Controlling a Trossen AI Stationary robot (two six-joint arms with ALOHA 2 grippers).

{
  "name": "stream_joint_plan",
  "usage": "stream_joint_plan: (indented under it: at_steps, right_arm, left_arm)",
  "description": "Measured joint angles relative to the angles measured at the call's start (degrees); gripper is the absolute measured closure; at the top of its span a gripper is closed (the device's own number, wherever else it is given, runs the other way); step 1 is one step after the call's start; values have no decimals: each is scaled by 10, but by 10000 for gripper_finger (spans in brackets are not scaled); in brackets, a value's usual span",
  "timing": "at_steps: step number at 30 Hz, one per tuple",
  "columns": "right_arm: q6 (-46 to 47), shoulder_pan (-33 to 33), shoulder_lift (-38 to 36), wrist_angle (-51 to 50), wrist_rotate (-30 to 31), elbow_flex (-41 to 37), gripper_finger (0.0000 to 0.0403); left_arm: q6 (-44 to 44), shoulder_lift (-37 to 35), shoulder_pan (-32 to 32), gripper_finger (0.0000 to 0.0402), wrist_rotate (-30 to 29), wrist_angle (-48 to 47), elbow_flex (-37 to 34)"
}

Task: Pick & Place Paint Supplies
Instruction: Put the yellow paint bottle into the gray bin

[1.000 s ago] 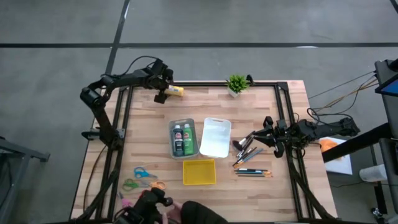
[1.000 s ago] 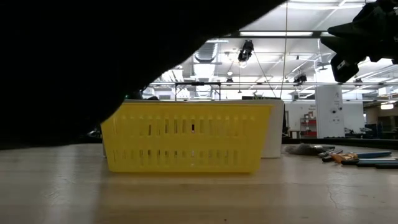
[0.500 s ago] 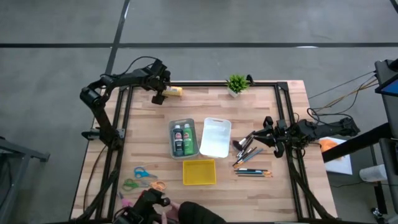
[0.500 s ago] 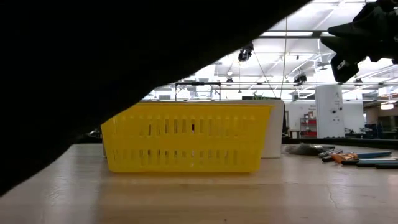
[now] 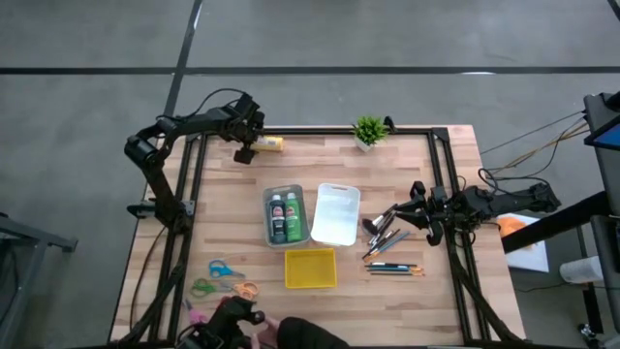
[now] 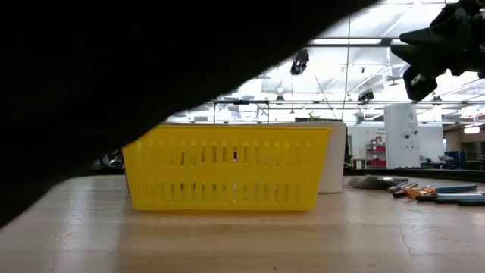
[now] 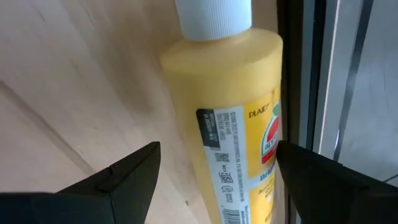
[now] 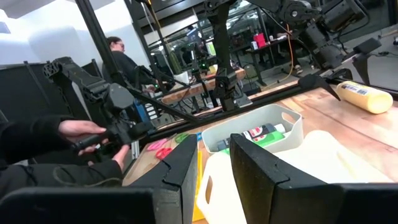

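Observation:
The yellow paint bottle (image 5: 272, 142) with a white cap lies on its side at the table's far edge. My left gripper (image 5: 248, 147) is open over it, with one finger on each side of the bottle's body (image 7: 230, 124). The green and the dark bottle lie in a grey tray (image 5: 287, 215). Brushes (image 5: 386, 233) and pencils (image 5: 395, 269) lie on the right part of the table. My right gripper (image 5: 415, 208) hovers just right of the brushes, open by a narrow gap (image 8: 214, 155) and holding nothing. My left gripper straddles the yellow bottle's body (image 7: 249, 143) from above, across the bottle's width. One finger (image 7: 311, 174) stands right at the bottle's edge, the other (image 7: 124, 177) stands apart from it. Whether either touches it, I cannot tell. The bottle lies flat on the table.
A white container (image 5: 335, 213) stands beside the tray and a yellow basket (image 5: 310, 269) in front of it. Scissors (image 5: 221, 276) lie near the left front. A potted plant (image 5: 368, 129) stands at the far edge. A person's hand (image 8: 81, 134) is at the near edge.
My right arm has kept still; my left gripper has shifted slightly sideways. A dark shape close to the low camera now reaches lower on the left, covering more of the table.

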Motion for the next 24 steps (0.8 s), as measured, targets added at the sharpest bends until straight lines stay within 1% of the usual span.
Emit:
stream_joint_plan:
  at_steps: [5,8,15,24]
  right_arm:
    - [0,0,0,0,0,0,309]
    - [0,0,0,0,0,0,309]
    - [0,0,0,0,0,0,309]
    - [0,0,0,0,0,0,309]
  left_arm:
    - [5,0,0,84,27,-3,0]
    - [12,0,0,84,31,-11,0]
    - [61,-1,0,84,36,-47,0]
    - [119,-2,-10,84,83,-120,0]
